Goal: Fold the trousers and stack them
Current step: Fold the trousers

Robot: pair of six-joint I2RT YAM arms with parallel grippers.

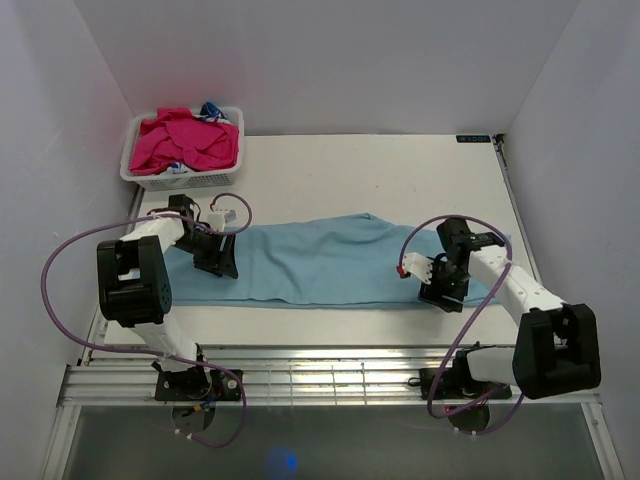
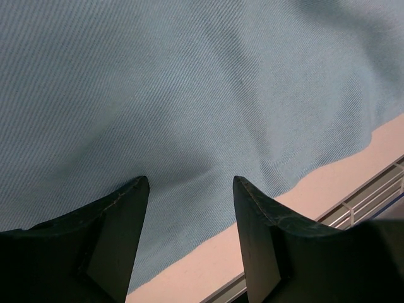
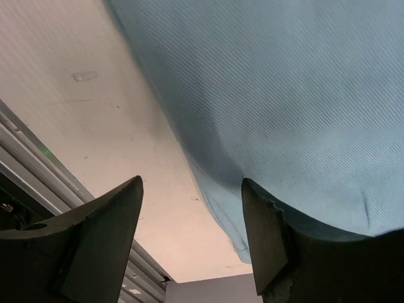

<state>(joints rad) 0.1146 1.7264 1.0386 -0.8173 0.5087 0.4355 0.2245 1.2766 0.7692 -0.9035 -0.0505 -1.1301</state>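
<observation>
Top external view shows the left tool (image 1: 222, 262), fingers spread apart, low over the left end of the trousers (image 1: 310, 262), which lie flat in a long band across the table (image 1: 400, 165). The right tool (image 1: 440, 290), equally spread, straddles their near right edge. The knit looks soft, light and limp, likely to sag and drag, so pinching the hem edge at each end seems best.

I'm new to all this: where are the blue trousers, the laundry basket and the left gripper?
trousers (image 1: 320, 258), top view, middle of the spread cloth.
basket (image 1: 185, 181), top view, white front wall.
left gripper (image 2: 189, 183), left wrist view, midway between its fingertips.
</observation>
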